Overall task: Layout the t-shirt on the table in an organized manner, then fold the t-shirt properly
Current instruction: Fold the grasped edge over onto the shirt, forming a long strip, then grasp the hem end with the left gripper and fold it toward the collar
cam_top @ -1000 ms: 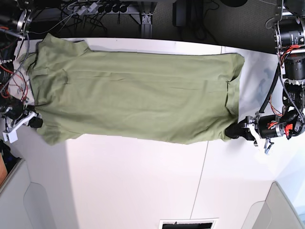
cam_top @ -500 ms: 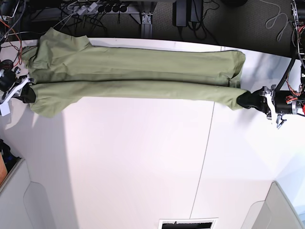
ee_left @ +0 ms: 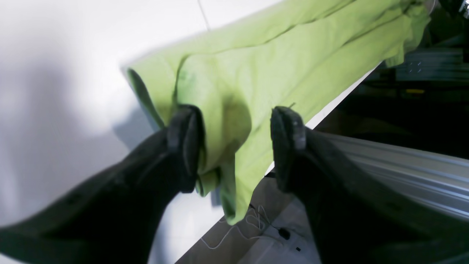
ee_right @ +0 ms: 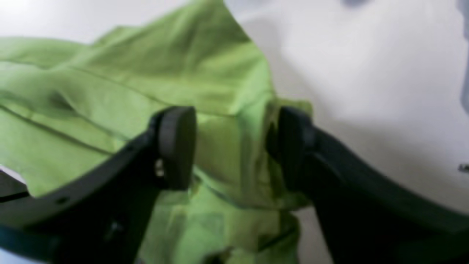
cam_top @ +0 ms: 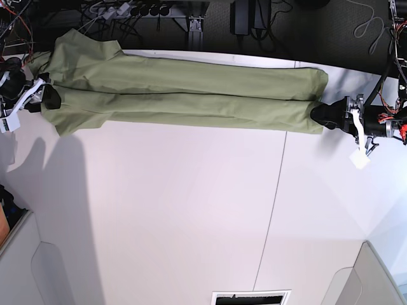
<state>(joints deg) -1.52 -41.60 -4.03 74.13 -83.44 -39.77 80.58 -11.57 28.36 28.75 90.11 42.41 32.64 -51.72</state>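
Observation:
The olive-green t-shirt (cam_top: 184, 95) lies along the far edge of the white table (cam_top: 191, 210), folded lengthwise into a long narrow band. My left gripper (cam_top: 325, 115) is at the band's right end. In the left wrist view its jaws (ee_left: 236, 146) stand apart, with a corner of the t-shirt (ee_left: 278, 66) draped loosely between them and hanging past the table's edge. My right gripper (cam_top: 49, 96) is at the left, sleeve end. It (ee_right: 234, 146) is open too, with bunched t-shirt (ee_right: 128, 73) between the fingers.
Cables and a power strip (cam_top: 127, 11) lie behind the table's far edge. A thin seam (cam_top: 273, 203) runs across the tabletop. Grey panels (cam_top: 381, 279) stand at the near corners, with a dark slot (cam_top: 251, 297) at the near edge. An aluminium rail (ee_left: 403, 176) runs beside the left gripper.
Both grippers carried the shirt's near edge toward the far edge, laying it over the other half. Both were shut on the cloth and now stand open.

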